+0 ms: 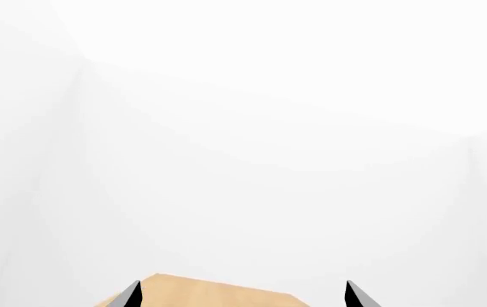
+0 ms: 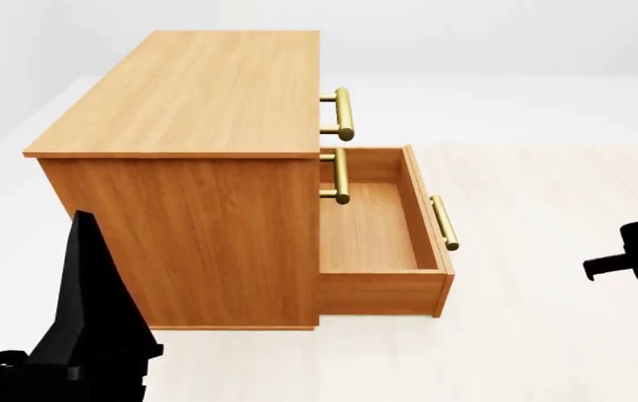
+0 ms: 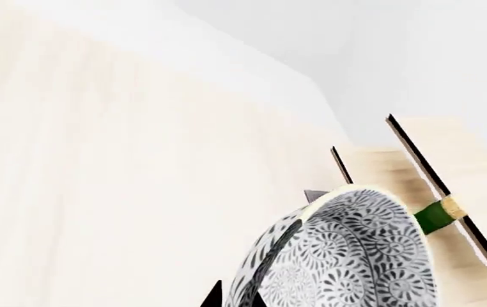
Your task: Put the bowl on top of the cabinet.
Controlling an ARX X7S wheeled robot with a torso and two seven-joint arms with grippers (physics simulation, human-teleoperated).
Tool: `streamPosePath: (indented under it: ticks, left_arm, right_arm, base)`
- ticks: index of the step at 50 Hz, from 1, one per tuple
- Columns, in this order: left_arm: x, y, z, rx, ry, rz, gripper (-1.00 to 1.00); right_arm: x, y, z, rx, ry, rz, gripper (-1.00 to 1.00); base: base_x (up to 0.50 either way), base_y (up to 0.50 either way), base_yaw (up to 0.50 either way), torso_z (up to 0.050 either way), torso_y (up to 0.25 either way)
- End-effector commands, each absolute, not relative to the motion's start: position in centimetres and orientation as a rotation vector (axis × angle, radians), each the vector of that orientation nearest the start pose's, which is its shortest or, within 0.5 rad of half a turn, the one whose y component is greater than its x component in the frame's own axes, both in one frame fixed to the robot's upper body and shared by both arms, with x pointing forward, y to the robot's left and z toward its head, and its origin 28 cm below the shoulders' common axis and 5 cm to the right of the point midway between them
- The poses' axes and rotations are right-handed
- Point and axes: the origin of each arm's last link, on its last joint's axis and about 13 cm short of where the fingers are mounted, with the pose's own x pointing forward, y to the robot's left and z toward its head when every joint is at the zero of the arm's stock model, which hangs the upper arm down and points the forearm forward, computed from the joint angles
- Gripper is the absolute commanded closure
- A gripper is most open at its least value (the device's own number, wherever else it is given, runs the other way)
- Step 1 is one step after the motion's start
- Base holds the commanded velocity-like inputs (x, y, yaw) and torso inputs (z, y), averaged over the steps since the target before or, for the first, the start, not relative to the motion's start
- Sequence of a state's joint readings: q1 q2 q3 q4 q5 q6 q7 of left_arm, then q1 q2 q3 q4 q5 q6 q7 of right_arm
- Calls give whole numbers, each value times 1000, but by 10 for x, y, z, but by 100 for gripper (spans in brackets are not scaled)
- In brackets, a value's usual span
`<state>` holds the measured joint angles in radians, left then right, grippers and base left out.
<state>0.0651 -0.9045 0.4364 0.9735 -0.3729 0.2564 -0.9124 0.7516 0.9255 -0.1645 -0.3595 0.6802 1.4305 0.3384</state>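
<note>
Right jaws gripping one bowl (image 3: 346, 256), left jaws apart, empty, one cabinet (image 2: 185, 100), three handles.

1. We are seeing the cabinet (image 2: 185, 100) showing orange-brown wood with fine grain; its handles (image 2: 342, 114) are shining gold.
2. We are noting the bowl (image 3: 346, 259) wearing dense blue-grey swirl patterning on white, with a cream rim.
3. The floor (image 2: 542, 335) is reading pale cream with faint plank lines; the walls are glaring white.
4. The rack (image 3: 448, 160) is showing pale wood with dark edges; a green thing with a tan tip (image 3: 438, 214) is lying against it.
5. The robot's arm (image 2: 84, 327) is looking black.
</note>
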Motion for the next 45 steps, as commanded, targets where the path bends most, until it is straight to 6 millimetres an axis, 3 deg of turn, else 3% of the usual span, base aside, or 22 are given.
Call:
streamPosePath:
  ticks: [1,12,22,45]
  left_arm:
    - [117,219,186,-193,-664,-61,-100]
    - [117,219,187,-193,-666,-58,-100]
    - [117,220,187,-195,-665,-53,-100]
    - [118,220,187,-196,-664,-57,-100]
  right_arm:
    - [257,-247,272,-587,370,-307,100]
    - [289,-247,280,-660,252,-174,100]
    - [294,-242,304,-786,160,-87,100]
    - [310,-204,389,-1013,117,201,100]
  base:
    - [0,0,0,0,0]
    - [0,0,0,0,0]
    - [0,0,0,0,0]
    - [0,0,0,0,0]
